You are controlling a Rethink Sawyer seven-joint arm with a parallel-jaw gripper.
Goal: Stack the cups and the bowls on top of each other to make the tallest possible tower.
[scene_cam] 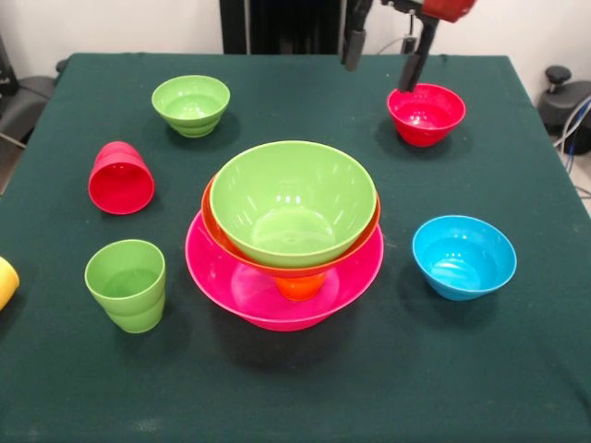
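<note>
I count six bowls: pink point(217, 268), orange point(214, 226) and large green point(294, 198) nested as the tower mid-table, plus small green point(191, 103), red point(426, 113), blue point(464, 256). Cups showing: red point(121, 178) tipped, green point(126, 283), yellow point(6, 281). Gripper point(380, 55) fingers apart, empty, above the red bowl

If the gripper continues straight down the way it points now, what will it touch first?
Most likely the small red bowl: one finger of the gripper hangs over its rim. The other would probably reach the table, though depth is unclear.

Pink bowl point(222, 277), orange bowl point(214, 226), green bowl point(294, 198) — dark green tablecloth point(295, 388)
</note>
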